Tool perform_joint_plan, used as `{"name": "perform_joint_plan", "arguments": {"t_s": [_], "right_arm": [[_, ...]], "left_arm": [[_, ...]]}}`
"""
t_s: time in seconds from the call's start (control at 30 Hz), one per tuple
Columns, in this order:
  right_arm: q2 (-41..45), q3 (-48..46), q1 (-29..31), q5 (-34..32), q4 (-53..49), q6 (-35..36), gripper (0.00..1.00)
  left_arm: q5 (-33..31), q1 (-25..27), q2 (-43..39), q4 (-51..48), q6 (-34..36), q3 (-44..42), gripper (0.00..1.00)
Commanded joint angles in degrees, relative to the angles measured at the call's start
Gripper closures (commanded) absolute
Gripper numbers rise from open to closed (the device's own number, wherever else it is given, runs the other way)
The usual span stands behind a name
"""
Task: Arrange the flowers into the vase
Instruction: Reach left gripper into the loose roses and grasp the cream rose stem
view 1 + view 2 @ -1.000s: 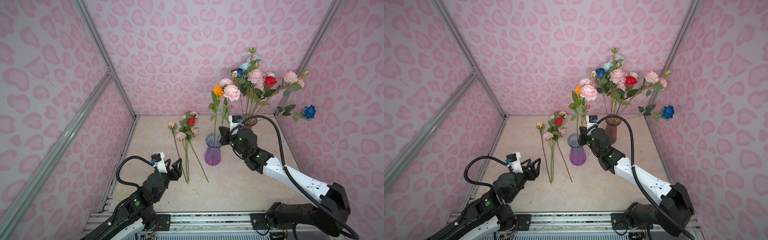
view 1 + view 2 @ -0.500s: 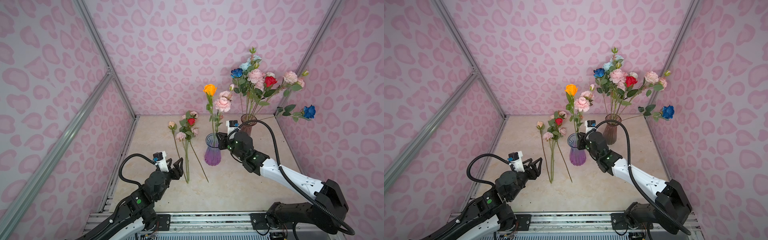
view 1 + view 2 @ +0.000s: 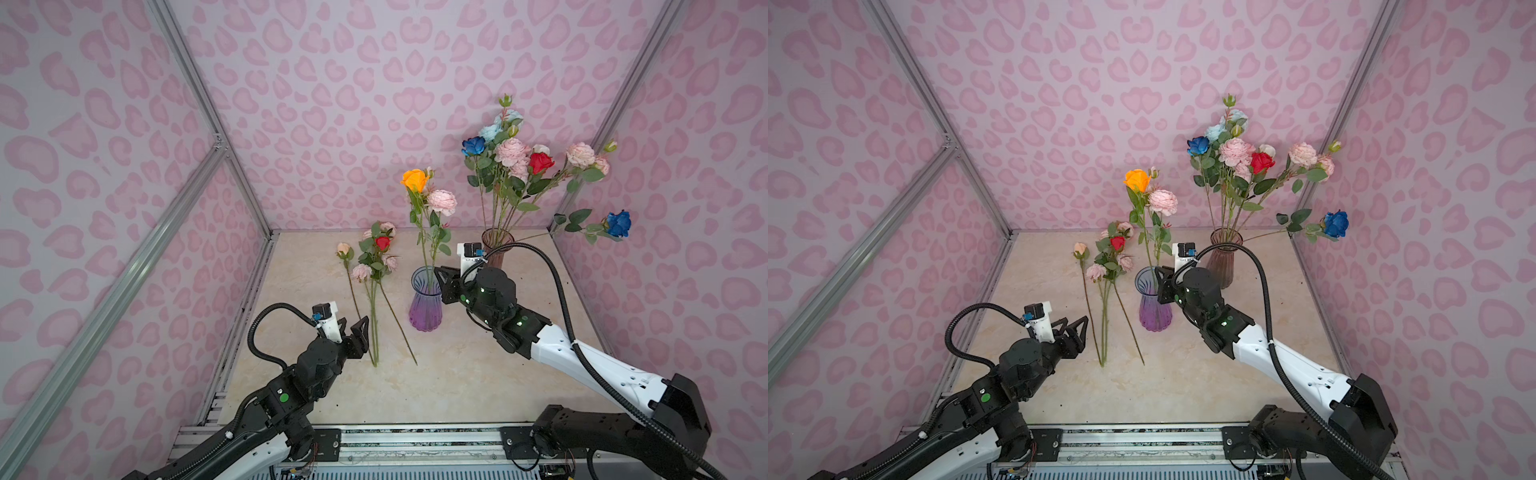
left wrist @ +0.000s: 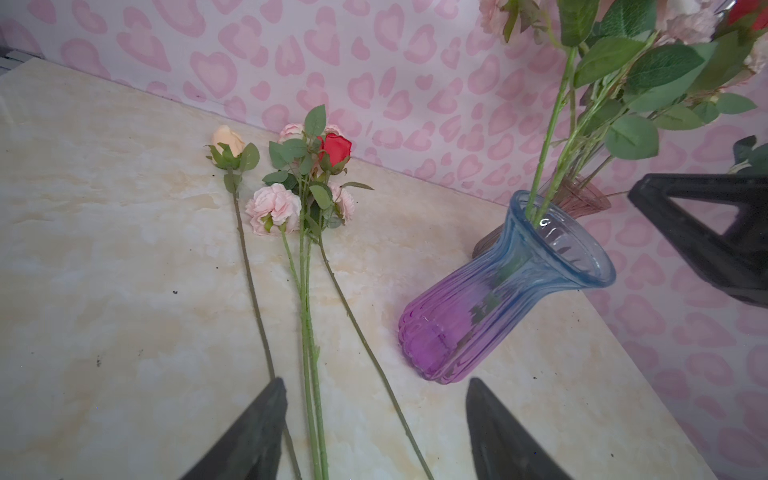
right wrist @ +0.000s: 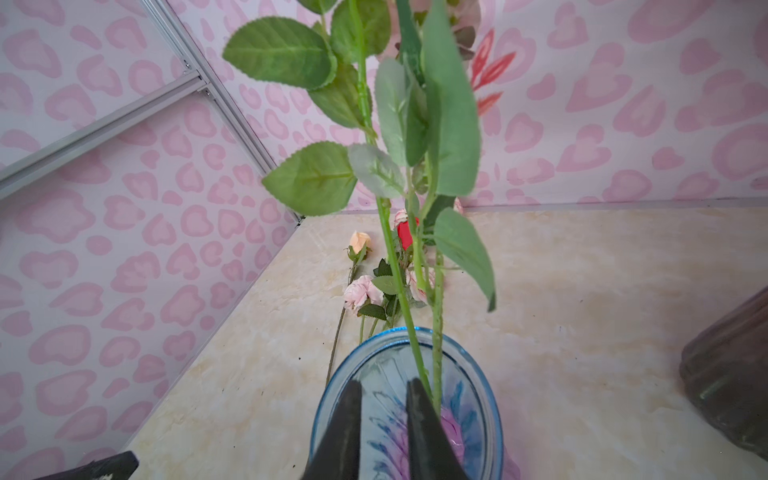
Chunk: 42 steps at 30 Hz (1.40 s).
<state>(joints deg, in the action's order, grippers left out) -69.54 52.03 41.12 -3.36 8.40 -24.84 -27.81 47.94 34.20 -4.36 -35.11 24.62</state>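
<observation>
right wrist view: right gripper (image 5: 384, 388) over the purple vase (image 5: 486, 407) mouth, jaws narrowly parted, gripping nothing; two stems just beside one finger.
in the purple vase: orange rose (image 3: 414, 179) and pink peony (image 3: 442, 202), upright.
back vase (image 3: 500, 245): full bunch (image 3: 515, 162).
on the table (image 3: 457, 374): loose flowers (image 3: 376, 266), four stems seemingly, left to place.
left gripper (image 4: 374, 380): wide, empty, above their stem ends.
progress: likely not yet halfway.

Marbled tabletop (image 3: 457, 382) bears loose flowers (image 3: 376, 266), purple vase (image 3: 424, 309) and brown vase (image 3: 497, 246).
</observation>
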Motion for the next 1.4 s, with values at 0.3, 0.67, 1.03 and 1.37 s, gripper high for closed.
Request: {"name": "perform_joint_plan", "arguments": {"t_s": [0.3, 0.67, 1.03, 1.37], "right_arm": [[8.59, -3.91, 3.68, -8.75, -5.52, 3.13, 0.72], [18.11, -10.47, 3.70, -12.03, -7.14, 0.19, 0.72], [26.12, -14.85, 3.69, -14.39, -7.64, -1.00, 0.71], [26.68, -14.46, 3.61, -12.20, -7.55, -1.37, 0.70]], "left_arm": [[4.62, -12.92, 29.75, -14.27, -7.47, 16.16, 0.32], [11.51, -24.18, 62.30, -16.97, -6.56, 35.23, 0.55], [13.11, -26.65, 79.36, -20.41, -5.04, 46.49, 0.75], [6.89, -26.19, 64.59, -19.27, -1.36, 38.55, 0.97]]}}
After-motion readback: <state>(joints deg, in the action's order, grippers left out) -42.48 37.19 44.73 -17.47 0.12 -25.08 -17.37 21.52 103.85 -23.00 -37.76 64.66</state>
